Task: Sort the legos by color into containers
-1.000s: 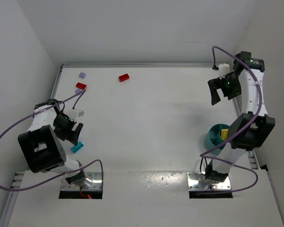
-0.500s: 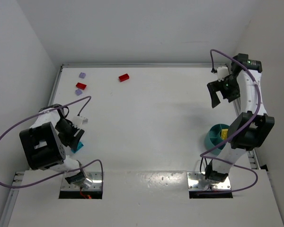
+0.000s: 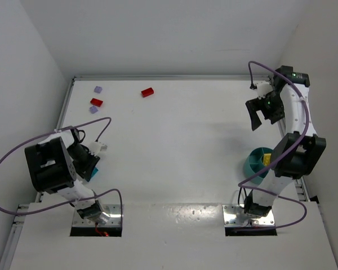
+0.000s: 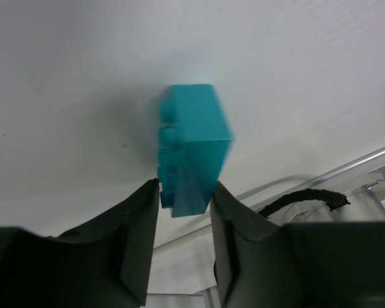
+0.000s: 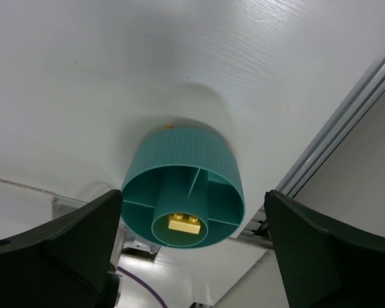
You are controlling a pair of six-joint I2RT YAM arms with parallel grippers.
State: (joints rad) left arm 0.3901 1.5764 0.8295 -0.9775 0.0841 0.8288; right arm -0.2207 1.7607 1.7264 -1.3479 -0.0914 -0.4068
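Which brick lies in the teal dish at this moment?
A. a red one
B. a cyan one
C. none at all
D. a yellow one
D: the right wrist view shows one yellow brick inside the central ring of the teal dish.

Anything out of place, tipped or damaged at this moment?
Nothing is damaged or spilled. One oddity: the cyan brick lies with its studs facing sideways, pinched at its near end between the jaws of the left gripper. The teal dish stands upright with a yellow brick in its central ring.
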